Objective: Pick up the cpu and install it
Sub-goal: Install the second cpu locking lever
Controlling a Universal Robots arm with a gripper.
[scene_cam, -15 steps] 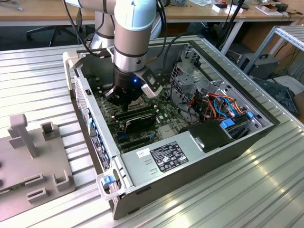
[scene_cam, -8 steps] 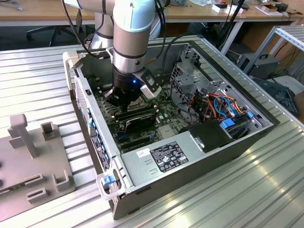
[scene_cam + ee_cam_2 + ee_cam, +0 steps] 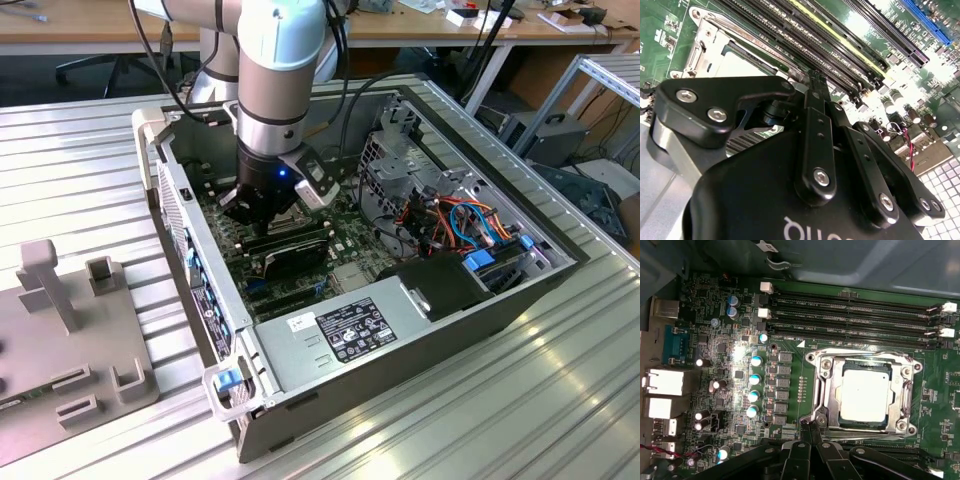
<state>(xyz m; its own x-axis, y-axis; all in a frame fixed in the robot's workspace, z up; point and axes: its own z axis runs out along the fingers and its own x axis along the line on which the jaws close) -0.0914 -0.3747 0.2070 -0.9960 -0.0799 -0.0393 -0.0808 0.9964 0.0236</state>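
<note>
Pincer (image 3: pixel 810 427) was pinched shut, empty, hovering just beside the socket (image 3: pixel 862 392). Cpu (image 3: pixel 863 394) already sat in it; frame looked latched, so seated and secured.

The cpu (image 3: pixel 864 395) is pale grey-tan in a silver frame (image 3: pixel 816 390) on a green board (image 3: pixel 790 347); the gripper (image 3: pixel 809 432) is black.

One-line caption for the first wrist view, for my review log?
The cpu lies in the motherboard socket, the gripper shut and empty beside the socket frame.
</note>
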